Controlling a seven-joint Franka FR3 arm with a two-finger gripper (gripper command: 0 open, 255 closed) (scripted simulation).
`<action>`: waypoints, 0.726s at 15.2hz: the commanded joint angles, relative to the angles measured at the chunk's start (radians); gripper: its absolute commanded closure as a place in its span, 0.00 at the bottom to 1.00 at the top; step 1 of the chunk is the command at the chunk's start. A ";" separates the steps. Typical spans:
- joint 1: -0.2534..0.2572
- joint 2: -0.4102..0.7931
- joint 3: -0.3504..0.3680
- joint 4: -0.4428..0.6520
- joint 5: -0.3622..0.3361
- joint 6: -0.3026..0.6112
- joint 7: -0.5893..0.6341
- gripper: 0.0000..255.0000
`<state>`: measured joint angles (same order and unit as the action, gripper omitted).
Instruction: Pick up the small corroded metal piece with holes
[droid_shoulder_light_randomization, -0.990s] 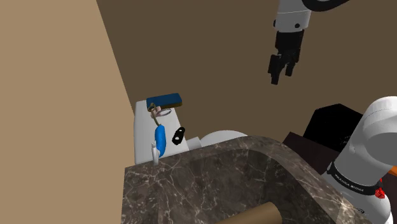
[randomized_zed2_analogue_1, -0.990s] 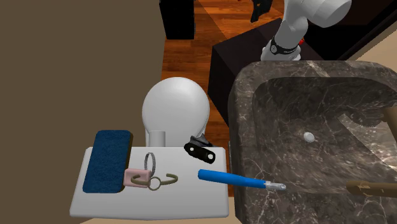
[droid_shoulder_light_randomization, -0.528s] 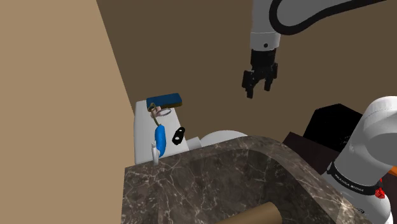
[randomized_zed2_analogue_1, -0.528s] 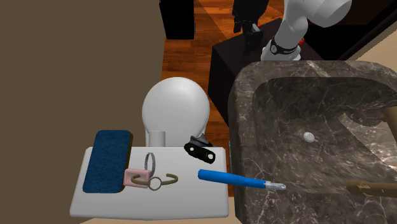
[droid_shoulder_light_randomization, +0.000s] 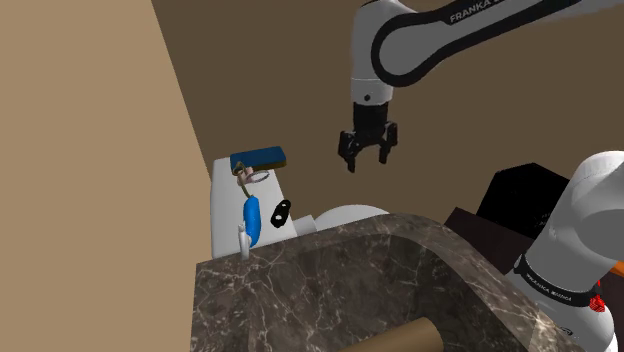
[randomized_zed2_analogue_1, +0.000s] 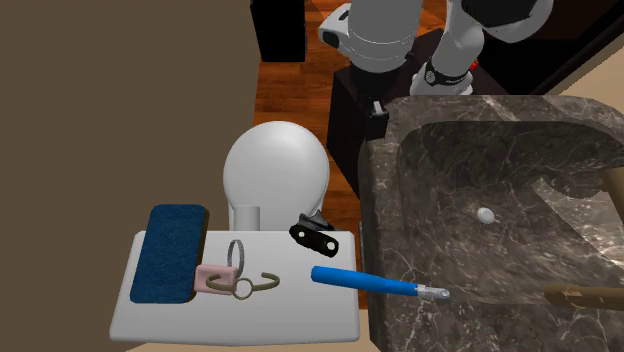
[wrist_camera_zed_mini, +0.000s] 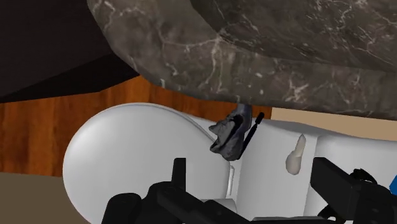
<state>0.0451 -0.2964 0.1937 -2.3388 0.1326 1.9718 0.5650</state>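
The small dark metal piece with holes (droid_shoulder_light_randomization: 281, 211) lies on the white toilet tank's top (droid_shoulder_light_randomization: 222, 205), near the edge toward the bowl. It is also seen as a black piece (randomized_zed2_analogue_1: 313, 236) in the second exterior view and as a black shape (wrist_camera_zed_mini: 229, 133) partly hidden behind the right finger in the wrist view. My gripper (droid_shoulder_light_randomization: 366, 160) hangs in the air well above and to the shoulder view's right of it, fingers apart and empty. In the wrist view the gripper (wrist_camera_zed_mini: 250, 167) stands open, with the piece beyond its fingers.
A blue pad (randomized_zed2_analogue_1: 168, 252), a pink piece with rings (randomized_zed2_analogue_1: 222, 277) and a blue-handled tool (randomized_zed2_analogue_1: 365, 282) share the tank top. The white toilet lid (randomized_zed2_analogue_1: 276, 165) lies beside it. A dark marble sink (randomized_zed2_analogue_1: 480, 170) borders the tank. A tan wall (droid_shoulder_light_randomization: 90, 150) stands close.
The gripper has travelled down and toward the shoulder view's left, nearer the toilet. The arm's white wrist has come into the second exterior view. The things on the tank have not moved.
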 joint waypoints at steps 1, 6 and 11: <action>0.004 0.067 0.021 0.023 0.011 0.051 0.053 0.00; 0.014 0.252 0.056 0.130 0.012 0.142 0.177 0.00; 0.034 0.443 0.071 0.271 -0.007 0.208 0.297 0.00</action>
<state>0.0757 0.1100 0.2636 -2.0986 0.1296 2.1709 0.8382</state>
